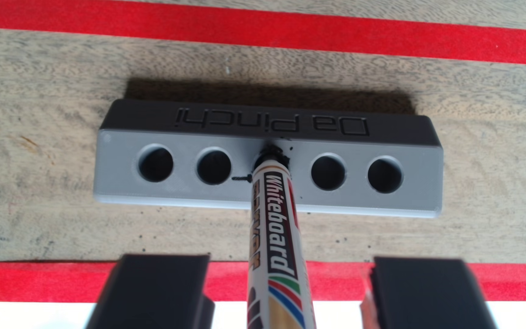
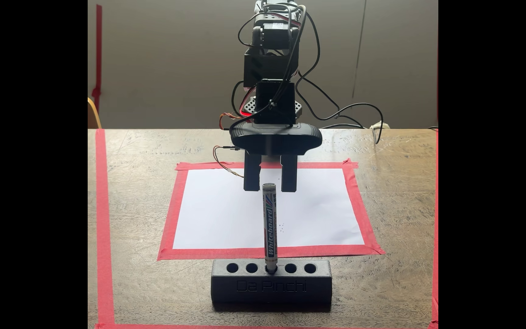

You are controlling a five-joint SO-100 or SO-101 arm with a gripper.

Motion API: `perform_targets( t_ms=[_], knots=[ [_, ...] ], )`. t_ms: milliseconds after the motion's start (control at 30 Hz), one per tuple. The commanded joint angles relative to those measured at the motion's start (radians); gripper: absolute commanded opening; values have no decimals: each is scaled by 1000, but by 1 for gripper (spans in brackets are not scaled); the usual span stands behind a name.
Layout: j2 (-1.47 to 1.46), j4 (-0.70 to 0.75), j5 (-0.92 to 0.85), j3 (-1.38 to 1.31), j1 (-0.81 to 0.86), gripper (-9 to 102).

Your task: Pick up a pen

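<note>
1. Nearest the outside camera, at the front of the wooden table [image 2: 148, 284], sat a dark holder block [image 2: 271, 286] with five holes in a row along its top. Raised letters on its front face read "Da Pinchi".
2. The pen [image 2: 270, 227] stood nearly upright in the middle hole, tip down, with two empty holes on each side. "Whiteboard" ran lengthwise along its barrel, with red, blue and green stripes nearer the top end; a smaller line of print beside it was too blurred to read.
3. Just behind and above, the gripper [image 2: 270, 185] hung with its jaws apart, one finger on either side of the pen's top end and neither seeming to touch it. In the wrist view the pen [image 1: 276, 234] rose between the two fingers with clear gaps.
4. I judged the approach not yet done; moving down around the pen, closing on the barrel and lifting it from the hole were left.
5. Further back lay a white sheet [image 2: 223, 208] framed in red tape [image 2: 168, 218].
</note>
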Motion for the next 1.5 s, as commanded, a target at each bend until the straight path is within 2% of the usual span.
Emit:
perform_targets(
  t_ms=[0,667,1467],
  knots=[
    [17,-28,-8,-77,8,100],
    [11,46,-8,-66,9,100],
    [14,61,-5,34,8,100]
  ],
)
